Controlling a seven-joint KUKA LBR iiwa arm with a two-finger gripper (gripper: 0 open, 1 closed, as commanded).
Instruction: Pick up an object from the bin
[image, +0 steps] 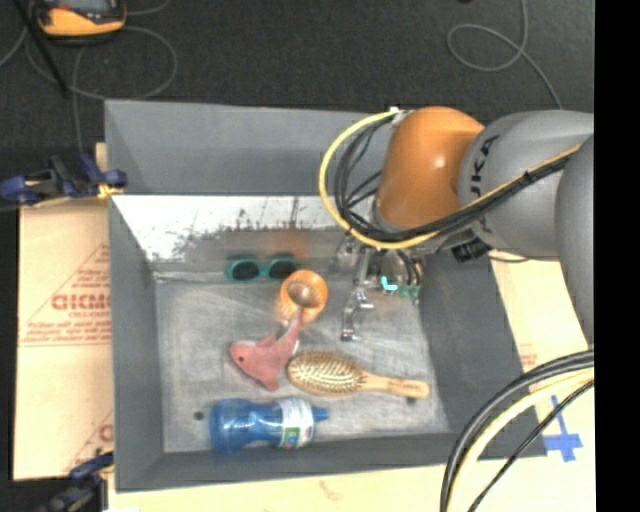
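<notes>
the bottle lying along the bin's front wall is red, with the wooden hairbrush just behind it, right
No, the bottle is blue, not red. The camera view shows it along the front wall of the bin, the wooden hairbrush just behind it.

One each: teal sunglasses (258, 268), orange cup (304, 294), wooden hairbrush (340, 376), blue bottle (255, 424), pink toy (262, 360) (possibly fish).

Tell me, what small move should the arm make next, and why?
Probably a short shift toward the view's left, then down, though that is a judgement. The jaws hang above bare floor of the bin, just right of the orange cup, the nearest thing to them. The hairbrush lies farther off, toward the near wall.
</notes>
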